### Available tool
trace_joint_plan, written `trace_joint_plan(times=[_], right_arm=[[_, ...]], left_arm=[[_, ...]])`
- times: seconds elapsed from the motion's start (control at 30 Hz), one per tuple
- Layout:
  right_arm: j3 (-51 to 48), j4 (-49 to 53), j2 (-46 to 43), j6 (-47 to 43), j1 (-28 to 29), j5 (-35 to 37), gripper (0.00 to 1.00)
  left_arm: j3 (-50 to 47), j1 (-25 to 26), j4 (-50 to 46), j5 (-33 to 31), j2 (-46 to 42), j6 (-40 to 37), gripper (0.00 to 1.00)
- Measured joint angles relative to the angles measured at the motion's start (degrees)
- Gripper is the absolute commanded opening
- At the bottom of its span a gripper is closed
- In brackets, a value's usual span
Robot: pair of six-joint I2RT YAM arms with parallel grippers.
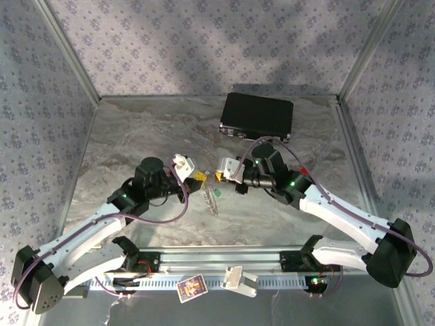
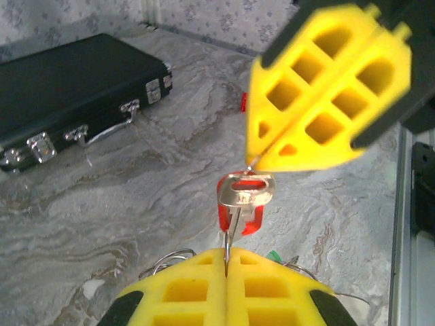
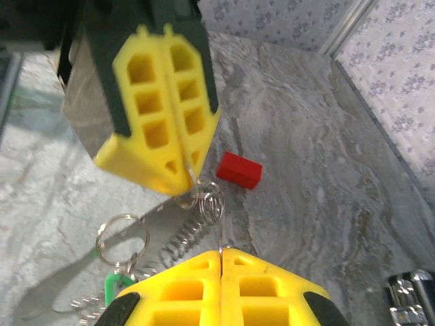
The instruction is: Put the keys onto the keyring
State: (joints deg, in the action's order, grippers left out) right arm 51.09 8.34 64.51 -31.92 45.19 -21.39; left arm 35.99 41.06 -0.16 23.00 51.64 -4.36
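Table (image 1: 129,136): a grey marbled top, with the black case (image 1: 257,115) lying flat at its far edge.
Left gripper (image 2: 226,261): on the near side of the case and well apart from it. Its yellow fingers are clenched on a thin wire ring of the keyring.
Right gripper (image 3: 221,252): also on the near side of the case, its tips close to the left gripper's. It is clamped on a thin wire that leads to a small wire ring (image 3: 211,204).
Keyring (image 3: 64,275): a pale strap and coiled chain hanging in the air from the left gripper's tips.
Red block (image 3: 239,170): on the table near the case's near right corner.
Red key (image 2: 245,200): held up between the two grippers' tips.
Green key (image 3: 119,285): its head hangs beside the keyring, lower than the red key.
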Motion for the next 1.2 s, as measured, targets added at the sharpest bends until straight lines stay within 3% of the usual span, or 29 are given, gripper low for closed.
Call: trace_joint_plan(times=[0.4,0.57,0.8,1.2], right_arm=[[4.9,12.0,-1.6,6.3,-4.0,-6.2,0.00],[7.7,16.6,-2.1,7.3,-4.8,-12.8,0.00],[7.7,16.6,0.7,13.0,-4.4,-18.4,0.00],[5.2,9.0,4.2,20.9,-3.4,-16.3,0.00]], left_arm=[[-2.5,1.0,5.9,4.8,0.0,-13.3,0.00],[-2.8,1.4,7.0,5.3,0.0,-15.6,0.00],[-3.3,1.5,8.0,5.7,0.0,-16.1,0.00],[-3.3,2.1,7.9,4.1,0.0,-12.9,0.00]])
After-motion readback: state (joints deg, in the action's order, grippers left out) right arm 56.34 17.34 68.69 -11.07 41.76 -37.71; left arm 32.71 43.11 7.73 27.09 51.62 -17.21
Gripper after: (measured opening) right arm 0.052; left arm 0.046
